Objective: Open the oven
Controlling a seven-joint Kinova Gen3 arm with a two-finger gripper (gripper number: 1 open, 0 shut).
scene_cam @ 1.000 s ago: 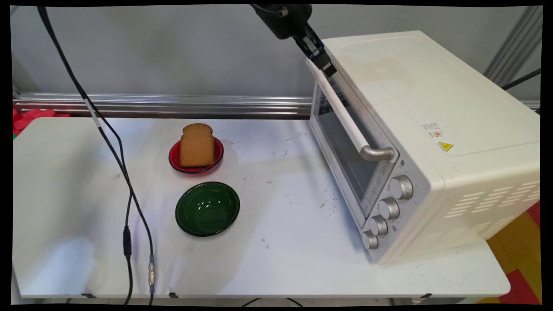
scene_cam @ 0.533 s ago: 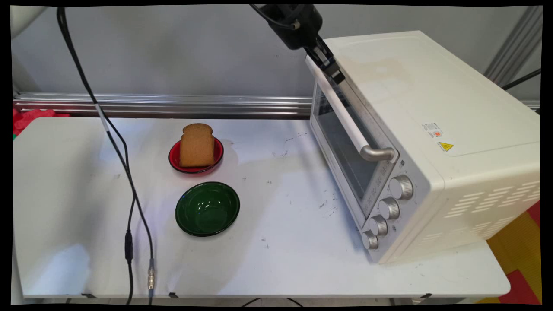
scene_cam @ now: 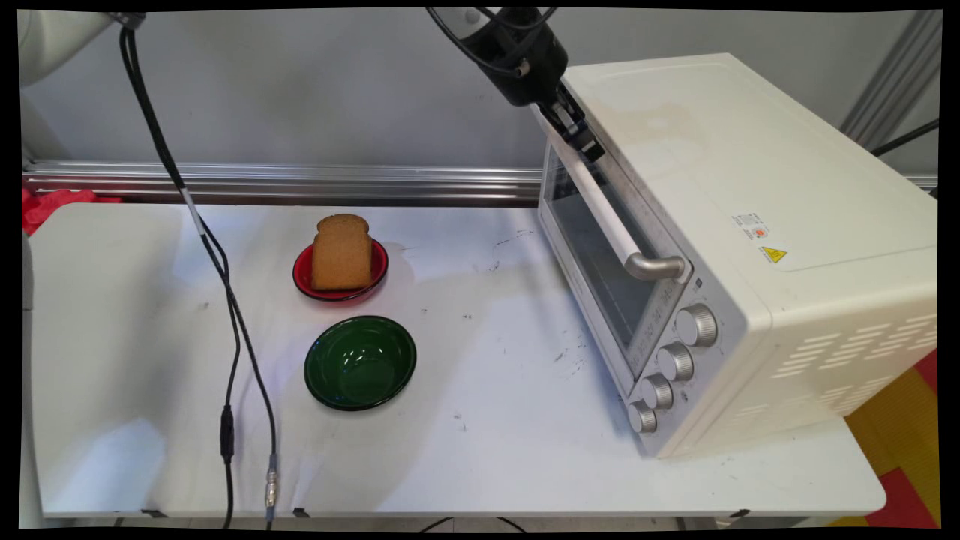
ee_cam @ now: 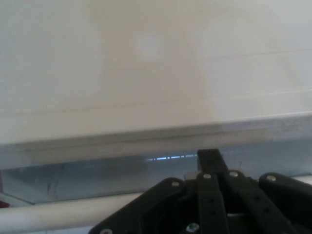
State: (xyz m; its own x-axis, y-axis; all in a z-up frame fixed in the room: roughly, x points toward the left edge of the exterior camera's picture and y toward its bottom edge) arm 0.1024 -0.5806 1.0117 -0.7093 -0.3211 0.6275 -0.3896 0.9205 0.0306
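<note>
Shifts the black two-finger gripper slightly down and right since a second ago, against the far end of the white bar handle on the closed cream metal toaster oven. Cannot tell how wide open, or whether gripping.

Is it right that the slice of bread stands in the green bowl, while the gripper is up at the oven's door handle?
Not quite. The main view shows the slice of bread standing in the red bowl; the green bowl is empty. The gripper is indeed at the oven's door handle.

Probably a lab: aluminium rail, bare wall, white table.
</note>
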